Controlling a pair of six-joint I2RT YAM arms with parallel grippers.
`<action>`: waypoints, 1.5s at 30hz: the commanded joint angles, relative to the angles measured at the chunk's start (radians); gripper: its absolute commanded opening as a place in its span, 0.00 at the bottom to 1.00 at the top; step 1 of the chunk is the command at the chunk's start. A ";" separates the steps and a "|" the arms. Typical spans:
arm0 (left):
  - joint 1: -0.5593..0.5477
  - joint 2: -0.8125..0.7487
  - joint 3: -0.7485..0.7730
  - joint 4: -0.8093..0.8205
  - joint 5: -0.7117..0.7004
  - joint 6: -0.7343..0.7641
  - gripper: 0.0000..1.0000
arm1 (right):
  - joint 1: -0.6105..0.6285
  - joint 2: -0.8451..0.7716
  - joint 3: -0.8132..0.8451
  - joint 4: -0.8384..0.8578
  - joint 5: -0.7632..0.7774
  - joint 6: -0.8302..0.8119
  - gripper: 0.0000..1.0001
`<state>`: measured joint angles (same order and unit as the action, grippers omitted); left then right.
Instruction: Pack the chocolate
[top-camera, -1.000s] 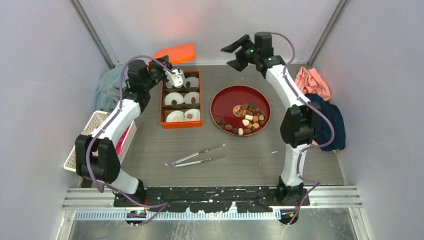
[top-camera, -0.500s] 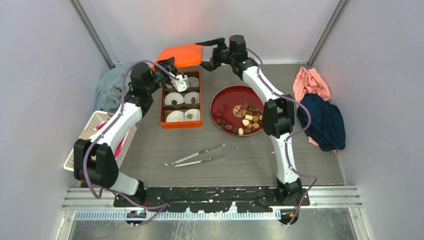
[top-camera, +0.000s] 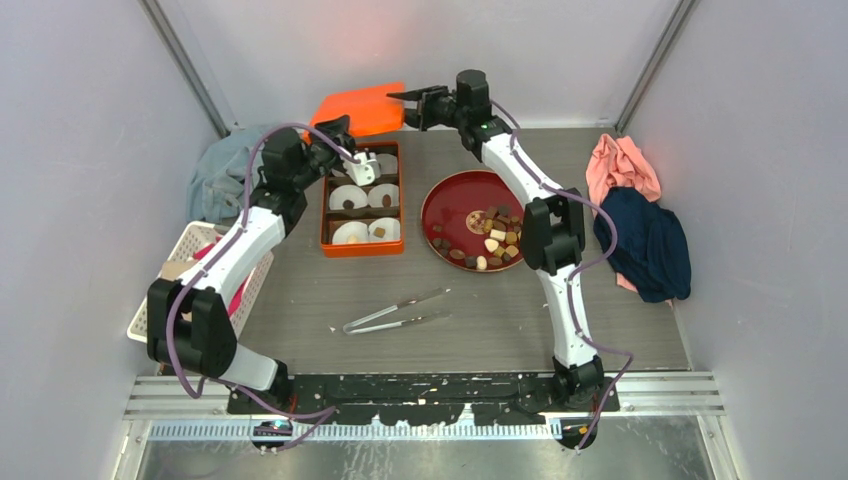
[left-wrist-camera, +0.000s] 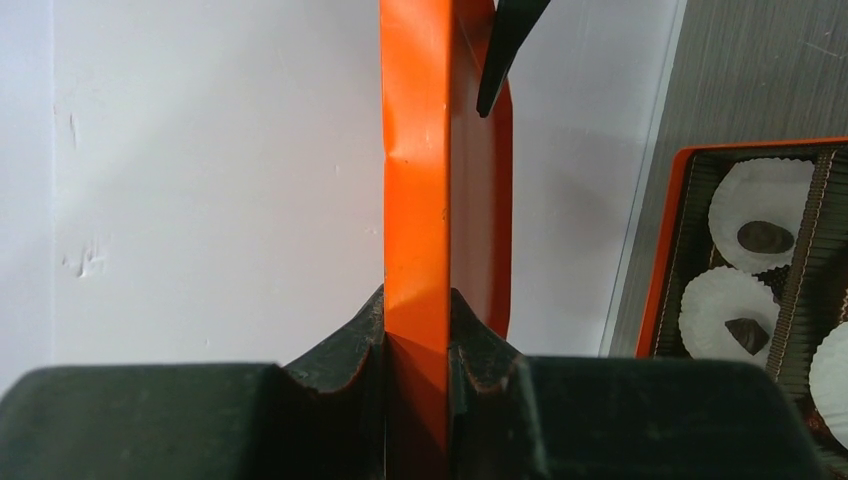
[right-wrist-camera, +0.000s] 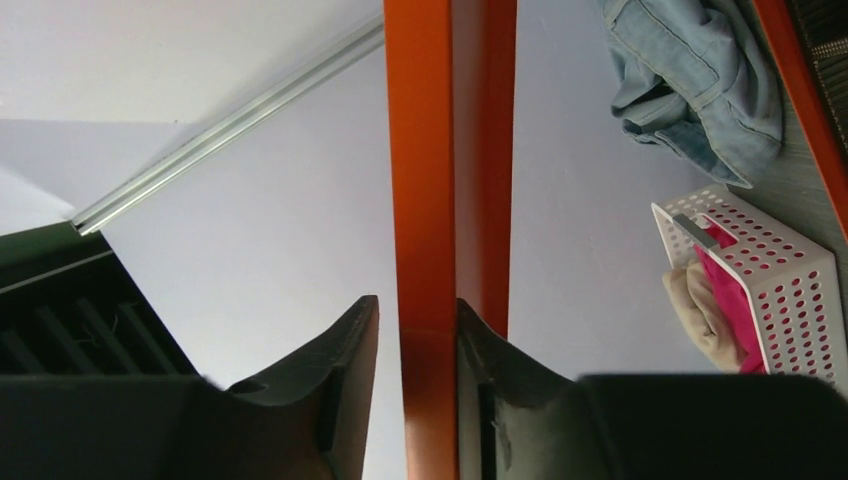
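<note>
The chocolate (top-camera: 492, 239) lies as a heap of brown, tan and cream pieces on a red plate (top-camera: 450, 196). An orange box (top-camera: 362, 198) holds white paper cups, some with a dark piece inside (left-wrist-camera: 760, 237). The orange lid (top-camera: 360, 108) is up off the table at the back wall. My left gripper (top-camera: 336, 131) is shut on the lid's edge (left-wrist-camera: 417, 200). My right gripper (top-camera: 411, 98) is open with its jaws astride the lid's other edge (right-wrist-camera: 425, 150). One finger touches the lid and the other stands off with a gap.
Metal tongs (top-camera: 395, 312) lie on the table in front of the box. A white basket (top-camera: 200, 275) and blue-grey cloth (top-camera: 215, 180) are at the left. Pink (top-camera: 622, 162) and navy (top-camera: 650, 245) cloths lie at the right.
My right arm has swung left from the back right to the lid, and its jaws now sit around the lid's edge. The lid has lifted slightly in my left gripper.
</note>
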<state>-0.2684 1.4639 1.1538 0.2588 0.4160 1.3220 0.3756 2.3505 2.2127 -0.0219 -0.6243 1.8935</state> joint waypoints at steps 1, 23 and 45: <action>-0.006 -0.060 0.013 0.103 0.023 0.032 0.00 | 0.007 -0.011 0.035 0.083 -0.029 0.012 0.35; -0.006 -0.082 -0.007 0.226 0.002 -0.172 1.00 | -0.005 -0.077 -0.012 0.018 0.008 -0.183 0.01; -0.006 -0.133 0.056 0.146 0.006 -0.667 1.00 | -0.014 -0.043 0.073 0.274 0.125 -0.101 0.01</action>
<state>-0.2737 1.3830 1.1381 0.3805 0.4198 0.7891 0.3695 2.3497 2.2086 0.1474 -0.5346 1.8088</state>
